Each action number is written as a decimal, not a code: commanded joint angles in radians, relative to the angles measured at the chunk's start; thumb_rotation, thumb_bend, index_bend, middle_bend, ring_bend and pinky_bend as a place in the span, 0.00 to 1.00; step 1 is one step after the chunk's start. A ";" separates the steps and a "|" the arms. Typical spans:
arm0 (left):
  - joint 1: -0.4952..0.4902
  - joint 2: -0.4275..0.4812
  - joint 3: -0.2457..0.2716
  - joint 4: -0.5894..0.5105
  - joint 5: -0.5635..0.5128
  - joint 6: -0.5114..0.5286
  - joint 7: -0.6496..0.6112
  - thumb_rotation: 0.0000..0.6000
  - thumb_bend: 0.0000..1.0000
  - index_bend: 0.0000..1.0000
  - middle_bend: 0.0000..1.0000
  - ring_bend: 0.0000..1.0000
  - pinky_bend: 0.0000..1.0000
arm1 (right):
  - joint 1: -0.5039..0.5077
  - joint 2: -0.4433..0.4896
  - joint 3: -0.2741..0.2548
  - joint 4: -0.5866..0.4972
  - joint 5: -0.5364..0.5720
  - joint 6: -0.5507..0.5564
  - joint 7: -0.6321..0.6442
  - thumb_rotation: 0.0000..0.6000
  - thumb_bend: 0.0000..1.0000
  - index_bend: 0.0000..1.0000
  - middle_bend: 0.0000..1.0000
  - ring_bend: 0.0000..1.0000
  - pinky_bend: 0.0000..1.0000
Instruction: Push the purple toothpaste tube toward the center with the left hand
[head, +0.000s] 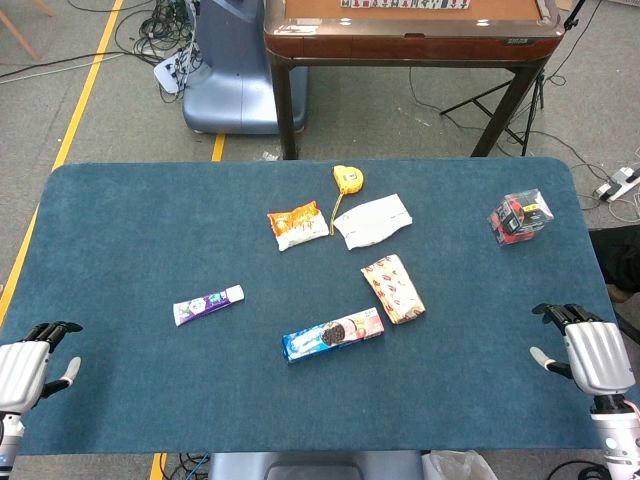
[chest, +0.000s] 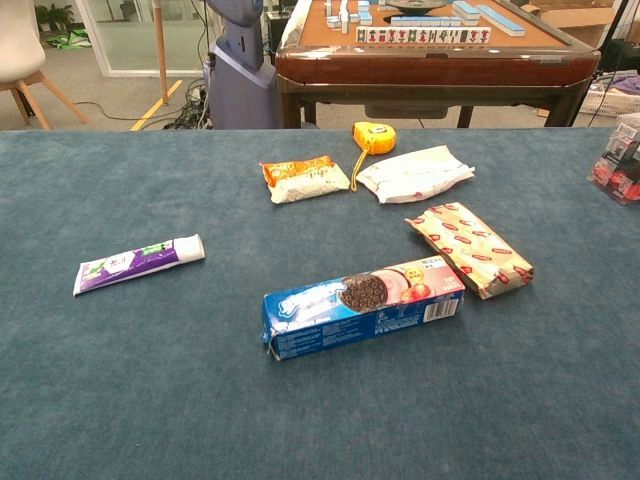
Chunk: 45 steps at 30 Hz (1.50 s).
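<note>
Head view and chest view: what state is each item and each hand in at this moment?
Purple toothpaste tube: flat, untouched, left of centre.
Blue cookie box: flat, closed.
Red-patterned snack pack: flat, sealed.
Orange snack bag: flat, sealed.
White pouch: flat.
Yellow tape measure: strap stretched out.
Left hand: open, empty.
Right hand: open, empty.

A blue cookie box with a chocolate sandwich cookie printed on it lies flat near the middle of the dark teal cloth-covered table. Just to its right lies a cream packet patterned in red, set at an angle. Farther back sit an orange snack pouch, a white plastic pouch and a yellow tape measure. A clear pack of red and black items sits near the far right edge. Beyond the table stands a brown mahjong table.
</note>
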 joint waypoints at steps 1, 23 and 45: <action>0.003 -0.001 -0.001 0.000 -0.004 0.003 -0.001 1.00 0.35 0.32 0.33 0.27 0.53 | 0.005 -0.003 -0.004 -0.001 -0.015 0.001 -0.003 1.00 0.13 0.38 0.46 0.37 0.58; -0.109 -0.082 -0.082 0.087 0.032 -0.037 0.040 1.00 0.08 0.09 0.12 0.15 0.42 | 0.012 0.017 0.014 -0.004 0.014 -0.005 0.039 1.00 0.13 0.38 0.46 0.37 0.57; -0.330 -0.264 -0.071 0.458 0.119 -0.227 -0.098 1.00 0.03 0.00 0.00 0.00 0.03 | 0.025 0.021 0.037 0.021 0.076 -0.046 0.075 1.00 0.13 0.38 0.46 0.37 0.57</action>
